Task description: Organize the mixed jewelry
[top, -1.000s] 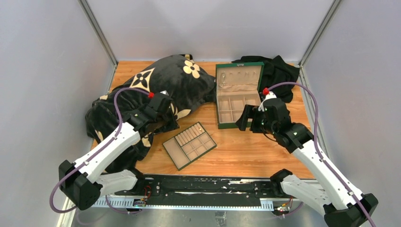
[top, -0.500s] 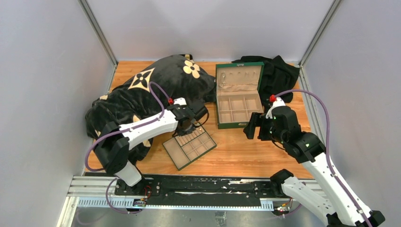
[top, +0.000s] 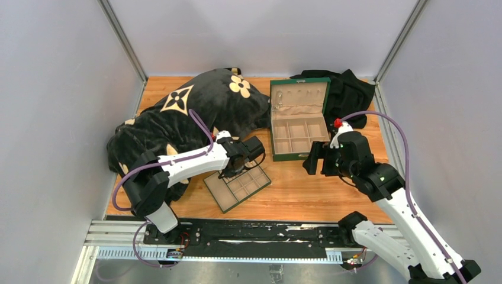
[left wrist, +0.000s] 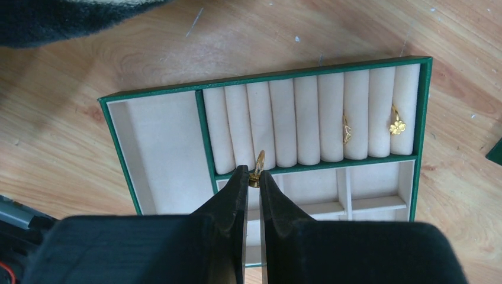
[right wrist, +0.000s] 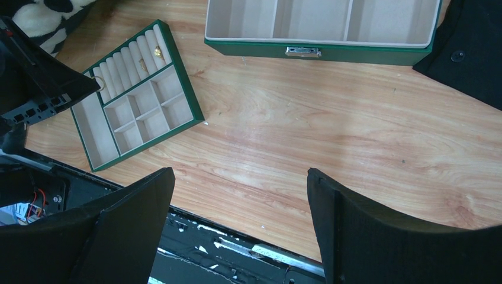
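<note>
My left gripper (left wrist: 253,173) is shut on a thin gold ring (left wrist: 258,166) and holds it over the near end of the beige ring rolls of the flat green tray (left wrist: 151,97). Two more gold pieces sit in the rolls at the right: a ring (left wrist: 346,129) and a clover-shaped piece (left wrist: 397,126). In the top view the left gripper (top: 248,155) is over the tray (top: 218,199). My right gripper (right wrist: 240,177) is open and empty above bare wood, near the green box (top: 295,156). A silvery cluster shows at the left of the green box's open lid.
A black blanket with beige flower patterns (top: 195,106) lies at the back left. A black cloth (top: 349,89) lies behind the open green box. The tray also shows in the right wrist view (right wrist: 196,121). The table's front rail (top: 237,234) runs along the near edge.
My left arm swung from the blanket rightward to the tray and now holds the ring over the rolls. My right gripper drew back slightly from the green box.
</note>
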### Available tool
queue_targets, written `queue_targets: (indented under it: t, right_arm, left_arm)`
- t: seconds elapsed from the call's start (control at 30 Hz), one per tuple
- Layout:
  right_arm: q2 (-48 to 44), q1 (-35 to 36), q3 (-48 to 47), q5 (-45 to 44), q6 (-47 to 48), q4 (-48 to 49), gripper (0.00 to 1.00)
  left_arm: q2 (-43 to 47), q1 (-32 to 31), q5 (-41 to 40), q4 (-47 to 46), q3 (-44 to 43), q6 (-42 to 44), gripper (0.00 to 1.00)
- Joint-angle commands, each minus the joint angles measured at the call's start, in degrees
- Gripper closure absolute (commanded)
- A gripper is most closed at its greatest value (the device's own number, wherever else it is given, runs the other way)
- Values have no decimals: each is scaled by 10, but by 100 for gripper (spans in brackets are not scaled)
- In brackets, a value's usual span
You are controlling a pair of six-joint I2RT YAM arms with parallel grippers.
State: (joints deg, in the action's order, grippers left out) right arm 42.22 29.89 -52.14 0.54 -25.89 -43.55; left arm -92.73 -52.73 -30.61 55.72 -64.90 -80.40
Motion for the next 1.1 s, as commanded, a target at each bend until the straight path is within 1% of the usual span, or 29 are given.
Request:
queue_targets:
  t: [0.0, 0.2, 0.53, 1.07]
  right_arm:
    - [1, 6, 5, 14, 11, -12, 12]
    - [-3, 6, 10, 19, 11, -12, 12]
    - [-6, 6, 17, 25, 4, -11, 12]
    - [-8, 6, 19, 28, 4, -11, 12]
  left_arm:
    - [-2, -6, -28, 19, 10, -48, 100]
    - [1, -9, -48, 26, 22, -64, 100]
    - [-12, -9, -55, 46, 18, -83, 100]
    - [-65, -9, -53, 54, -13, -107, 100]
